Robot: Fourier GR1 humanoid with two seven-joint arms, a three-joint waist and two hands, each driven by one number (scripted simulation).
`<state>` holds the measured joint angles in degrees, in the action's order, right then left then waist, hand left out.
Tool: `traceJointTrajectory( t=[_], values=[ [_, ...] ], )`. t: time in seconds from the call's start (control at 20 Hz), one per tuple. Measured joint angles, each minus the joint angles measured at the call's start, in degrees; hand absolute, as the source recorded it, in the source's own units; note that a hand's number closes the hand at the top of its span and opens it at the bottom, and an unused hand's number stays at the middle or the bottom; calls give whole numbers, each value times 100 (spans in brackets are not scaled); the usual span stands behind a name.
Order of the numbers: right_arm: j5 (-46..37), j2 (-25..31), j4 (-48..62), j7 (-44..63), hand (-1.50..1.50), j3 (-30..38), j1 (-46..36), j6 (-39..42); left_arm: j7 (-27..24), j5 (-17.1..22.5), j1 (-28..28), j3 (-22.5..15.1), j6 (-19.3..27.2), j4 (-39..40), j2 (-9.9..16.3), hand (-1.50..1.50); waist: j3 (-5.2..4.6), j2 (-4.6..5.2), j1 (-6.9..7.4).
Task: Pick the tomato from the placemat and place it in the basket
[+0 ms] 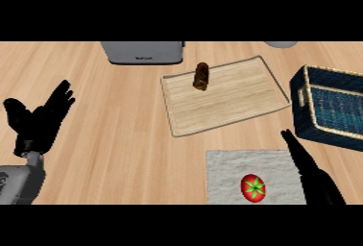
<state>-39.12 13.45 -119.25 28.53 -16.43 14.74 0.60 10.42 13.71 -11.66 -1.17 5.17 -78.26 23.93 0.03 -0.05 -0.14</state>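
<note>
A red tomato (253, 188) with a green star-shaped top lies on the pale grey placemat (230, 166) at the lower right. The dark blue woven basket (333, 108) stands at the right edge, beyond the mat. My right hand (303, 161) comes in from the lower right with its fingers straight and pointing up, just right of the tomato and not touching it. Over at the left edge, my left hand (39, 120) rests open with its fingers up, far from the mat.
A light wooden tray (227, 103) sits in the middle, with a brown upright object (201, 76) near its far edge. A grey toaster-like appliance (143, 52) stands at the back. A grey round object (282, 44) shows at the top right.
</note>
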Motion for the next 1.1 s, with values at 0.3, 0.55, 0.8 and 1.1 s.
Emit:
traceJointTrajectory(
  t=[0.3,0.55,0.8,1.1],
  values=[
    [-235,-121,853,-205,-150,-41,-79,-56,122,-147,149,73,-50,-270,-132,0,0,2,12],
    [-410,-227,1205,-390,-150,-117,-21,-134,171,-210,-47,354,-297,-57,-125,0,-2,4,1],
    [-278,-128,1220,-678,-150,103,70,-42,73,-406,-3,452,-387,8,-299,0,-1,3,-5],
    [-146,-160,1054,-1044,-150,20,387,8,96,-468,117,601,-527,-149,-393,0,-2,0,-5]
  ],
)
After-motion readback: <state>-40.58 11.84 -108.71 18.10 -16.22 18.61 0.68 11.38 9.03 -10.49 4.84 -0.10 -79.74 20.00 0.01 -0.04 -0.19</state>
